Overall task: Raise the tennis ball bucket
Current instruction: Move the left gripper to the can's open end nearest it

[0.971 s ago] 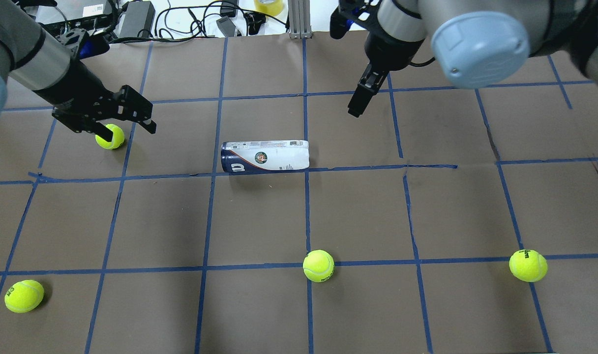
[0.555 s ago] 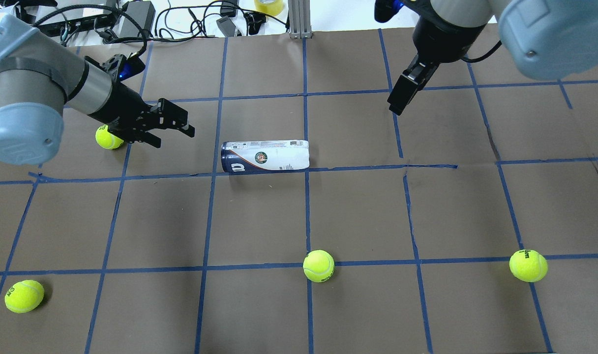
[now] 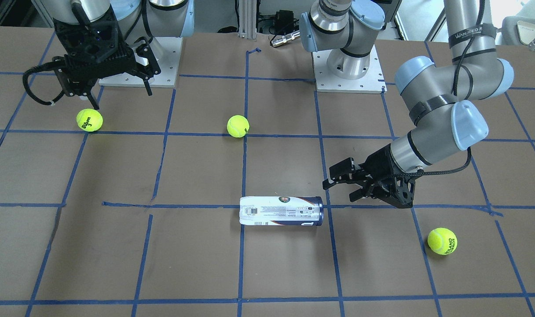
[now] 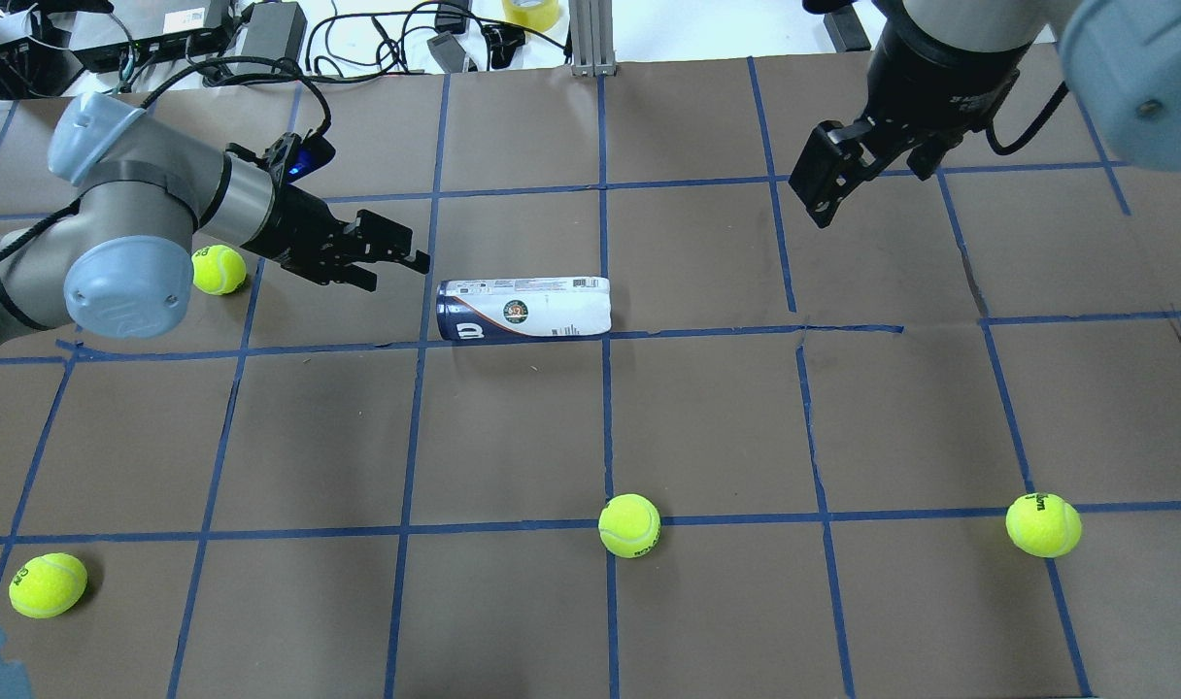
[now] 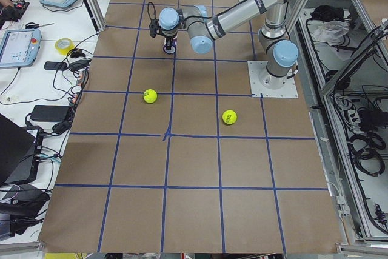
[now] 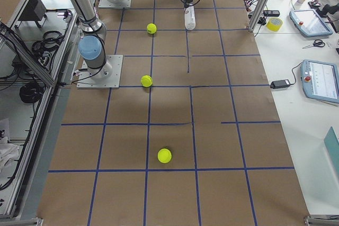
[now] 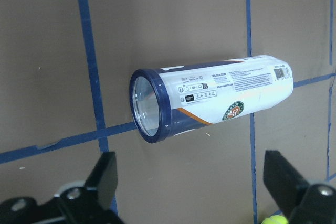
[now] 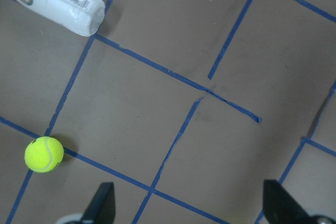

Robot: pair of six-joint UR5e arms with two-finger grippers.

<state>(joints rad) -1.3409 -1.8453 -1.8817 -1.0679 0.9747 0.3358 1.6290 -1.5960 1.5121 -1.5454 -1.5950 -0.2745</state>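
The tennis ball bucket (image 4: 523, 309) is a white can with a navy end band. It lies on its side on the brown table, and also shows in the front view (image 3: 281, 211). My left gripper (image 4: 396, 264) is open and empty, just left of the can's navy end and not touching it. In the left wrist view the can (image 7: 210, 95) lies ahead between the spread fingers (image 7: 102, 179), its navy-rimmed end facing the camera. My right gripper (image 4: 822, 194) is open and empty, far off to the can's back right. The right wrist view shows the can's white end (image 8: 52, 3).
Several yellow-green tennis balls lie loose: one (image 4: 219, 269) under my left forearm, one (image 4: 629, 525) near the front middle, one (image 4: 1043, 524) front right, one (image 4: 47, 584) front left. Cables and boxes (image 4: 260, 34) lie past the table's far edge.
My left gripper has moved right from over the tennis ball to just beside the can's navy end. My right gripper has moved right and up, away from the can. The can has not moved.
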